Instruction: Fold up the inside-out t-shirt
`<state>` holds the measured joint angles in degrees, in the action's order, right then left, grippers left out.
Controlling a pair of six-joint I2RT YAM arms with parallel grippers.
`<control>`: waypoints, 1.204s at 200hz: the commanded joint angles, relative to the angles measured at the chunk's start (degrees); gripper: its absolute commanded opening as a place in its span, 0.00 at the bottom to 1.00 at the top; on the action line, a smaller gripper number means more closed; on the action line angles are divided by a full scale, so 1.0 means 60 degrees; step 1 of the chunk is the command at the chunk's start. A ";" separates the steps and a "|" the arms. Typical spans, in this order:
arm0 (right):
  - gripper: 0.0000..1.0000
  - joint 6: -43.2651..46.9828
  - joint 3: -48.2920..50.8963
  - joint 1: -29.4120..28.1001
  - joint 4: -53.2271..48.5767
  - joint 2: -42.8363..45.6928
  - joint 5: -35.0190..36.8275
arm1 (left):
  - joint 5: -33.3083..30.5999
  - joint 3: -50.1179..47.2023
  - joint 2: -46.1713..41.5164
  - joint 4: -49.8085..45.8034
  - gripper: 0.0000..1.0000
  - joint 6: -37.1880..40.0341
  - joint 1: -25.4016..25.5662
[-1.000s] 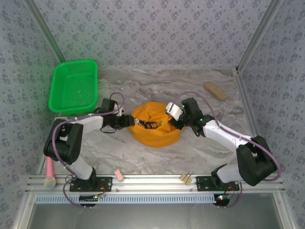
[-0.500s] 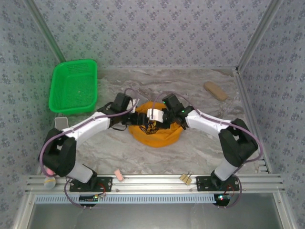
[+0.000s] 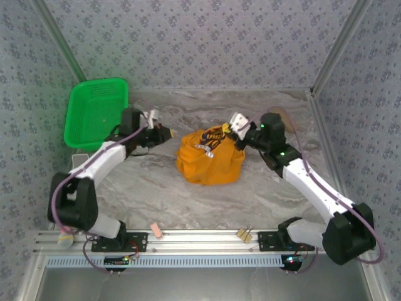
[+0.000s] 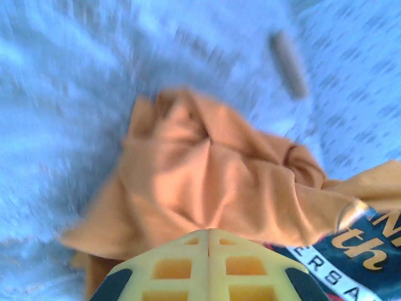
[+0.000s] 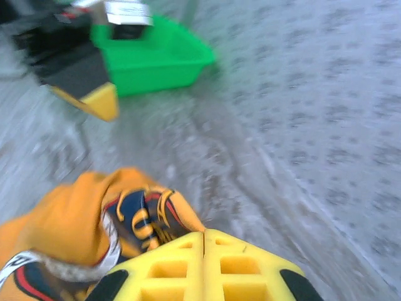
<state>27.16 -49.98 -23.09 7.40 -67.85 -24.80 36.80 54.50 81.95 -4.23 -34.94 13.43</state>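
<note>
The inside-out t-shirt (image 3: 210,164) is an orange-yellow heap bunched in the middle of the marbled table, with its dark graphic (image 3: 213,139) turned up at the top. My right gripper (image 3: 229,133) is at the heap's upper right. Its yellow jaws (image 5: 203,233) are shut, and a point of orange cloth (image 5: 69,219) runs into their tips. My left gripper (image 3: 168,133) hangs a little left of the heap, apart from it. Its jaws (image 4: 209,231) are pressed together, with the shirt (image 4: 207,175) lying beyond them.
A green basket (image 3: 97,113) stands at the back left, just behind the left arm. A brown oblong piece (image 3: 283,119) lies at the back right. A pink block (image 3: 156,231) and wooden clips (image 3: 244,234) sit on the front rail.
Both grippers were together over the shirt's middle; they have shut and drawn apart, left toward the basket, right to the back right. The shirt has bunched up taller toward the right gripper.
</note>
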 commanded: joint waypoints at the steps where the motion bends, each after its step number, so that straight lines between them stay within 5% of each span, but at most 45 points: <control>1: 0.00 -0.2236 0.0449 0.0181 -0.0253 -0.0691 0.1436 | -0.0386 -0.1089 -0.0113 0.0664 0.00 -0.0553 -0.0251; 14: 0.00 -0.2768 0.0803 0.0172 -0.0684 -0.1228 0.1660 | -0.0432 -0.1260 0.0298 0.0443 0.01 -0.0138 -0.0169; 36: 0.03 -0.3113 0.1364 -0.0062 -0.0616 -0.1624 0.0811 | -0.0127 -0.1239 0.0548 0.0125 0.23 0.0453 0.0402; 62: 0.06 -0.2442 0.1310 -0.0198 -0.1112 -0.1226 0.0331 | -0.0674 -0.0552 0.0271 -0.0504 0.46 0.1356 0.2085; 106: 0.04 -0.3073 0.1257 0.0837 -0.0097 -0.0194 -0.2977 | -0.1748 0.0971 0.1378 -0.0434 0.58 0.1062 0.4020; 155: 0.00 -0.2471 0.0645 0.0179 0.0691 0.0030 -0.4712 | -0.2806 0.2432 0.3245 -0.0347 0.62 0.0152 0.4220; 166: 0.00 -0.2143 0.0469 0.0060 0.0430 0.0002 -0.4746 | -0.2762 0.2572 0.3474 -0.0178 0.56 0.0053 0.4228; 178: 0.00 -0.2135 0.0301 0.0073 0.0125 -0.0028 -0.4391 | -0.2940 0.2608 0.3553 -0.0244 0.22 0.0102 0.4171; 190: 0.00 -0.2208 0.0230 0.0163 -0.0116 0.0071 -0.3597 | -0.3259 0.2410 0.3438 -0.0442 0.00 0.0213 0.3959; 220: 0.02 -0.2927 0.0869 0.0543 0.1320 0.1009 -0.2232 | -0.3437 0.1011 0.2572 -0.0281 0.00 0.0318 0.2590; 241: 0.07 -0.1397 0.0712 0.0116 0.0178 0.1331 -0.2306 | -0.3039 0.0393 0.2237 -0.0443 0.00 0.0458 0.1590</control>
<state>11.90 -44.71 -20.18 9.96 -63.46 -40.27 19.55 60.66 98.21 -5.02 -32.86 29.69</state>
